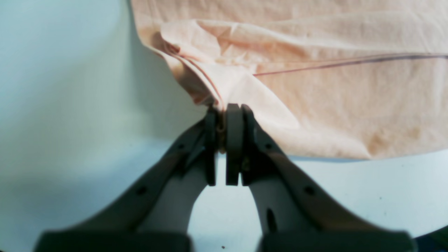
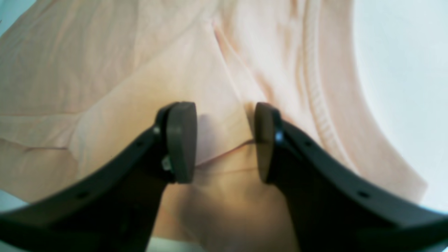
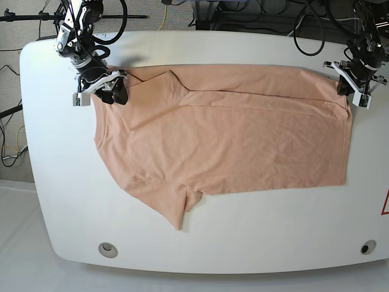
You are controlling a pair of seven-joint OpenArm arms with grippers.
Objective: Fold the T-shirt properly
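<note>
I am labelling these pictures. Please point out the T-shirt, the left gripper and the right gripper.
T-shirt (image 3: 243, 140): base view, middle of the fabric.
Left gripper (image 1: 224, 115): left wrist view, between the fingertips, shut on the hem.
Right gripper (image 2: 225, 140): right wrist view, between the open fingers.

surface: white rounded-corner table (image 3: 200, 243), smooth top.
on it: large peach-pink short-sleeved cotton t-shirt (image 3: 243, 140), spread mostly flat and wrinkled, its top edge folded over.
shirt placement: across the table's far half, one sleeve pointing toward the near edge.
set in tabletop: two small round grey fittings (image 3: 107, 249) near the front corners.
</note>
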